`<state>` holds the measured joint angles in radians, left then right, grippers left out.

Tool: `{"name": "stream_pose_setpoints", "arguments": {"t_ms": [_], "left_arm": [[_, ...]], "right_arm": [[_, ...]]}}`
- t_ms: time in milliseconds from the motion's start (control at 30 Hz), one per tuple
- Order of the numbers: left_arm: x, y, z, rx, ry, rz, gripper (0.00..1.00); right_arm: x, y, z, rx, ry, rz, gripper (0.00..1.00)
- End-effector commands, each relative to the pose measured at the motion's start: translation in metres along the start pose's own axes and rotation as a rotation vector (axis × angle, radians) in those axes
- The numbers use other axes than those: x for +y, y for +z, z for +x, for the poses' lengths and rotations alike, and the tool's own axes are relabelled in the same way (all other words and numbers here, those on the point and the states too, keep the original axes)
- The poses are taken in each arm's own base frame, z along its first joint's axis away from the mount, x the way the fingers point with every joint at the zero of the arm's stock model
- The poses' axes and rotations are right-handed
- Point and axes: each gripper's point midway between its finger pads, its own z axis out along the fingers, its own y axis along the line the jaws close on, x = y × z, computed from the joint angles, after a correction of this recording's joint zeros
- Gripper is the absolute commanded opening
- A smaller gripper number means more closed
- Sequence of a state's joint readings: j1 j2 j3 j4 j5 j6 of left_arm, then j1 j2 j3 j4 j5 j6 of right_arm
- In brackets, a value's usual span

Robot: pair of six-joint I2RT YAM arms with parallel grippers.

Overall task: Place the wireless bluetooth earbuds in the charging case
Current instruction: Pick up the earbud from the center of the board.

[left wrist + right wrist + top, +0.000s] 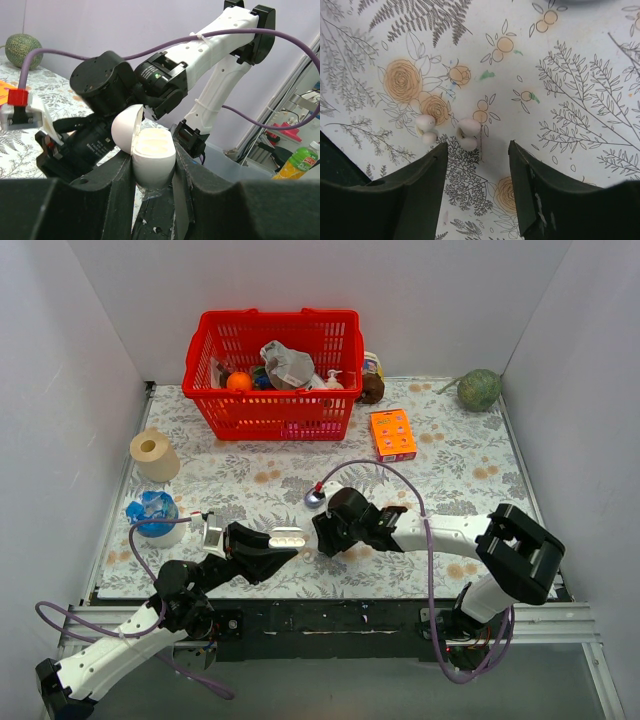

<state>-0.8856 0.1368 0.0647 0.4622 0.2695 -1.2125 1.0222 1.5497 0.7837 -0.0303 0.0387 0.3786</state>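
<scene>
The left hand (153,174) grips the open case (149,150); the right hand (478,150), released, hovers over two earbuds (468,134) on the surface (580,65).

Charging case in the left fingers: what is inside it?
The charging case stands open. Inside, only two pale hollows show, with no earbud in them; their bottoms are hidden by the rim. Both earbuds lie on the table.

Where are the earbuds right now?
Right wrist view: both earbuds lie side by side on the floral tablecloth, just beyond the open right fingers.
</scene>
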Motion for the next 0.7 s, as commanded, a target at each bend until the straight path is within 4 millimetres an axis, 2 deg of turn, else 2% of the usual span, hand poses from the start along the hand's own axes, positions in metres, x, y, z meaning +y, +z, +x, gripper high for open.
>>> {"name": "stream_pose_setpoints", "arguments": {"t_ms": [0,133,167,267,667], "left_arm": [[-0.006,0.003,-0.012,-0.025,0.008,0.011,0.00],[-0.006,0.003,-0.012,-0.025,0.009,0.013,0.00],[-0.006,0.003,-0.012,-0.023,0.007,0.012,0.00],[-0.006,0.003,-0.012,-0.023,0.007,0.012,0.00],[-0.006,0.003,-0.011,-0.020,0.003,0.009,0.00]], "right_arm": [[0.013,-0.016,-0.032,-0.119,0.001,-0.041,0.61],[0.028,-0.015,-0.037,-0.121,-0.019,-0.094,0.60],[0.038,-0.016,-0.034,-0.103,-0.026,-0.146,0.60],[0.046,-0.008,-0.028,-0.058,-0.031,-0.183,0.58],[0.048,0.000,-0.021,-0.025,-0.031,-0.192,0.57]]}}
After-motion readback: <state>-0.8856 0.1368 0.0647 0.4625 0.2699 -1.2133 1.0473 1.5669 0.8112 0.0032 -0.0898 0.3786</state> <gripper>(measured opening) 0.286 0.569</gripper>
